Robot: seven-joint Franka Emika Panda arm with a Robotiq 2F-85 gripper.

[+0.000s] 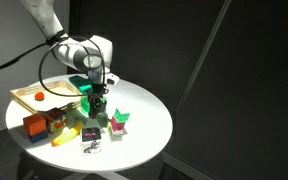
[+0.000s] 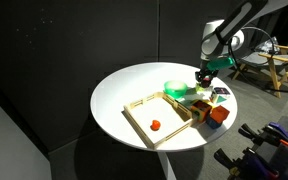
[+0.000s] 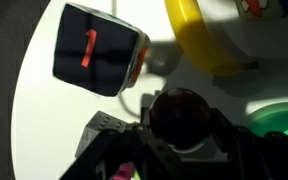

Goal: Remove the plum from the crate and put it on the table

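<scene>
We see the plum [image 3: 180, 112] as a small, round, dark maroon ball with a dull sheen. The gripper [image 3: 181, 128] is clamped on it, one finger on each side. The plum is held at the white table [image 3: 39, 130], outside the crate [image 2: 169, 110], near the green bowl [image 2: 176, 90] and a yellow object [image 3: 199, 35].

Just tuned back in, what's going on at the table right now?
The pincer is shut on the plum, which is out of the crate and held at the table beside the green bowl. Only a red-orange fruit lies in the crate. Whether the plum touches the tabletop is unclear.
</scene>
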